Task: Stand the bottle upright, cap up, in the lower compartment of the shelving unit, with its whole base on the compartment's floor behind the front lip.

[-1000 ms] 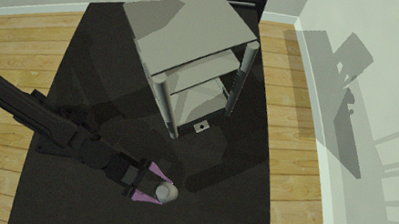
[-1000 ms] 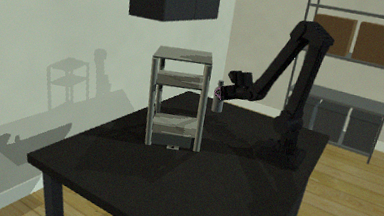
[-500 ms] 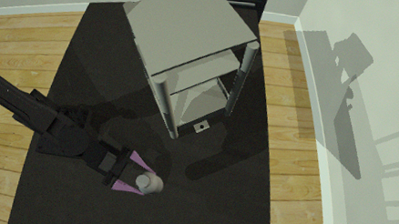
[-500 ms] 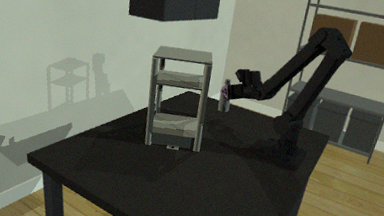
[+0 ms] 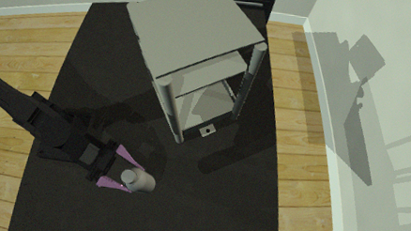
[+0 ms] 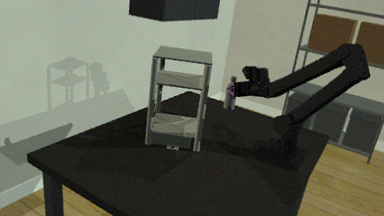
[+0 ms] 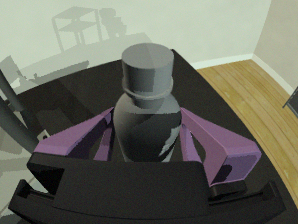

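One grey bottle with a stubby cylindrical cap is what you've got in the grasp right now, and it's upright, cap on top. Your black parallel gripper with purple fingers is clenched on the bottle's body, one purple finger pressed on each side, just below the shoulder. From the top camera, the bottle sits between those pads at the near end of the dark arm, over the black table top.

Look at the exterior view: the bottle hangs above the far part of the table, its base clear of the surface, and the arm reaches across from its mount on the right side. Your grey two-tier shelving unit with round posts stands near the middle of the table, well apart from the bottle, which is off to one side of it. The lower compartment's floor shows pale between the posts from above, with a small tag on the front lip. The bottle is outside the unit entirely.
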{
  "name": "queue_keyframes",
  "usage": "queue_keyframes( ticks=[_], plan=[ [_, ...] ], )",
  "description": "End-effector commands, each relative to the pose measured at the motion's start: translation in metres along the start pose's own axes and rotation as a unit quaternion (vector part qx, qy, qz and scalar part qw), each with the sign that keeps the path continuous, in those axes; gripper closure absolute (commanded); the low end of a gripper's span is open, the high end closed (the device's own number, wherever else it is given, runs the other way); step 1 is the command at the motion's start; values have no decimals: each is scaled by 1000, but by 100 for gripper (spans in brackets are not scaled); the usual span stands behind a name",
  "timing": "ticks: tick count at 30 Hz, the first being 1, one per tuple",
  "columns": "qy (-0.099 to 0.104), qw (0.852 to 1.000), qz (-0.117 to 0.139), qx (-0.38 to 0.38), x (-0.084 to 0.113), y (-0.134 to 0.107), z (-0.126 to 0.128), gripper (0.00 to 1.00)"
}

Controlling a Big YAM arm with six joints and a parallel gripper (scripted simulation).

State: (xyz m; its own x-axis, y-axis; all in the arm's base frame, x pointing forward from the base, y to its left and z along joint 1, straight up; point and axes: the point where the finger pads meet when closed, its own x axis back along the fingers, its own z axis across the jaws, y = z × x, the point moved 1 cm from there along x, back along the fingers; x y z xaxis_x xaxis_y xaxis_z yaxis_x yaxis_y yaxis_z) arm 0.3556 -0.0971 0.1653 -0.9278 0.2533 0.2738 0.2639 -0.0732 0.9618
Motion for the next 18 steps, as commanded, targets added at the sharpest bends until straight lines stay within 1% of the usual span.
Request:
queue_keyframes(
  ticks=[1,8,14,18],
  plan=[
    [-1,1000,-14,3,4,17,-1,59],
    [0,1000,-9,3,11,12,-1,59],
    [0,1000,-26,3,9,28,-1,59],
    [0,999,-32,3,8,34,-1,59]
  ],
)
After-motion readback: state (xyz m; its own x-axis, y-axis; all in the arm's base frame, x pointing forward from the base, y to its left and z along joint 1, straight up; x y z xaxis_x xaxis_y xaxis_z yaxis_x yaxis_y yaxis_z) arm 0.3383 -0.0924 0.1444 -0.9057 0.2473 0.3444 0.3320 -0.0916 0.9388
